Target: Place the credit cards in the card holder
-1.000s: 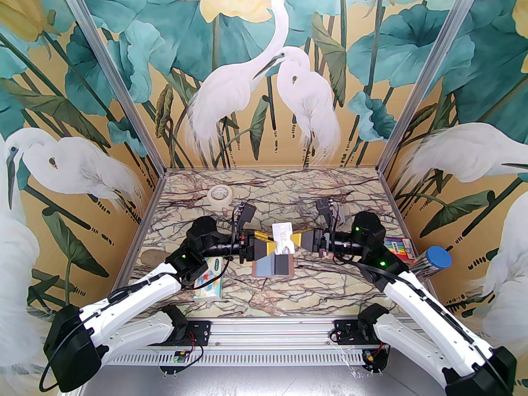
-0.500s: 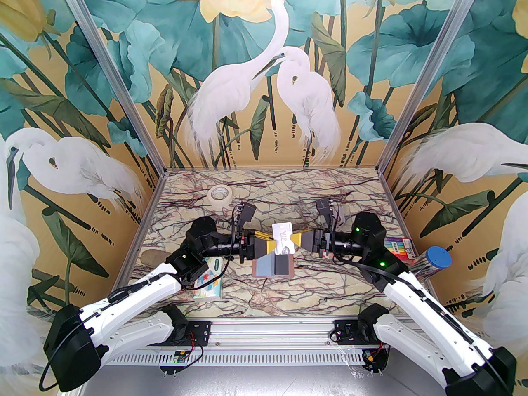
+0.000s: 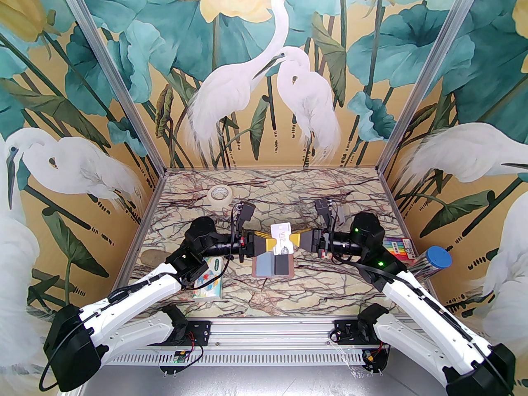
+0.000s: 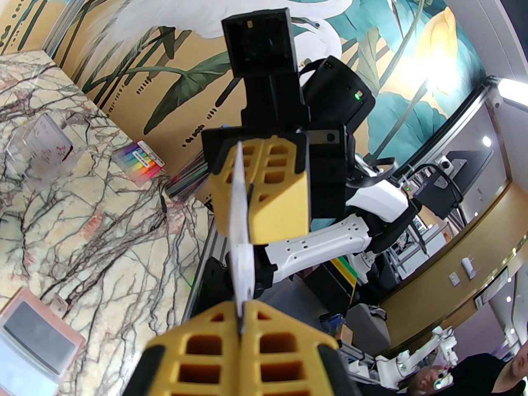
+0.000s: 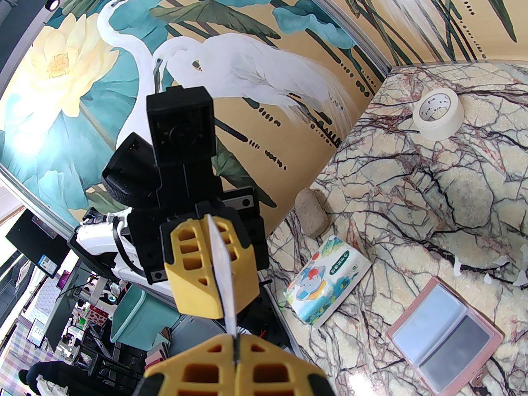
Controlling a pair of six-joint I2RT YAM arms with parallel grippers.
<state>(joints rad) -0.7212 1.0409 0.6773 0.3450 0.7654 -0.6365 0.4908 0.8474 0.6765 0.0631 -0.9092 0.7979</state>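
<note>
1. The left hand (image 3: 270, 243) is closed on the 9 o'clock edge of a white card (image 3: 282, 241). The card is lettered "VIP" and is held in the air above the middle of the worktop (image 3: 330, 295).
2. The right hand (image 3: 295, 240) is clamped on the card's opposite edge, at 3 o'clock, so the two hands face each other with the card between them.
3. In the left wrist view, the card (image 4: 239, 221) is seen edge-on. It runs from the left hand's own yellow fingers (image 4: 206, 345) at 6 o'clock up into the right hand's fingers at 12 o'clock.
4. The right wrist view shows the same thing mirrored, with the card's thin edge (image 5: 222, 270) pinched at both ends.
5. The card holder (image 3: 260, 267) lies open and flat on the worktop, just at 6 o'clock from the raised card in the top view. Its pink rim and pale blue-grey pockets face up.
6. A dark card (image 3: 283, 264) sits in the holder's 3 o'clock pocket.
7. A cartoon-printed tissue pack (image 3: 210, 276) lies at 9 o'clock from the holder, partly under the left arm.
8. A roll of tape (image 3: 218, 196) rests towards 11 o'clock on the worktop, well apart from the hands.
9. A pack of coloured pens (image 3: 398, 248) lies at the 3 o'clock edge of the worktop.
</note>
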